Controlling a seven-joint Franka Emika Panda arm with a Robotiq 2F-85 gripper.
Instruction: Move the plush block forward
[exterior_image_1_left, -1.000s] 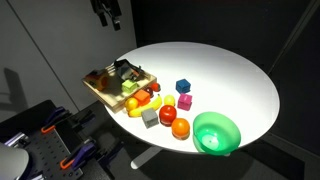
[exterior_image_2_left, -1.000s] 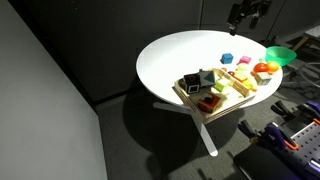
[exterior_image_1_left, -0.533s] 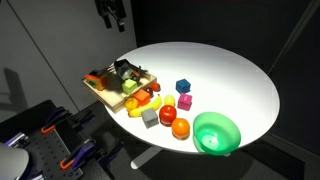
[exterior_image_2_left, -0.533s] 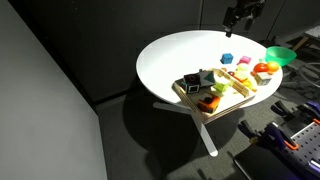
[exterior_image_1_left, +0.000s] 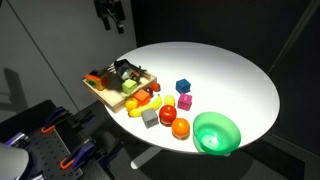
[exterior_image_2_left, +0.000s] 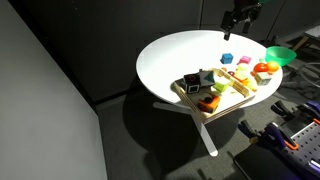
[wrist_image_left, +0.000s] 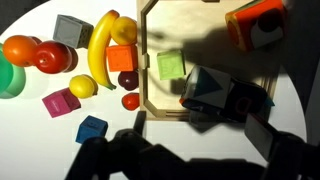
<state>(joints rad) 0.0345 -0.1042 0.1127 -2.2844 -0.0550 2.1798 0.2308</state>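
In an exterior view, the gripper (exterior_image_1_left: 110, 14) hangs high in the air, at 11 o'clock from the wooden tray (exterior_image_1_left: 98, 92). It is well apart from the round white table (exterior_image_1_left: 225, 75). Its fingers are spread wide apart. The blue block (exterior_image_1_left: 183, 87) sits alone near the middle of the table. The pink block (exterior_image_1_left: 185, 102) is just beside it at 6 o'clock. The gray block (exterior_image_1_left: 150, 118) is at 8 o'clock from the pink one, next to the banana (exterior_image_1_left: 140, 105). I cannot tell which block is the plush one. The green bowl (exterior_image_1_left: 215, 132) sits at the table's 5 o'clock edge.

In an exterior view from another side, the gripper (exterior_image_2_left: 238, 15) is up at 1 o'clock from the blue block (exterior_image_2_left: 227, 58). The tray (exterior_image_2_left: 190, 97) lies at 7 o'clock from that block, and the bowl (exterior_image_2_left: 281, 55) at 3 o'clock.

In the wrist view, the gripper (wrist_image_left: 185, 160) is a dark shape along the bottom. The blue block (wrist_image_left: 91, 129) is at 7 o'clock, outside the tray (wrist_image_left: 143, 60). The pink block (wrist_image_left: 62, 102) is at 10 o'clock from it. The gray block (wrist_image_left: 72, 30) is at the top, beside the banana (wrist_image_left: 100, 45). A green block (wrist_image_left: 171, 66) lies inside the tray.
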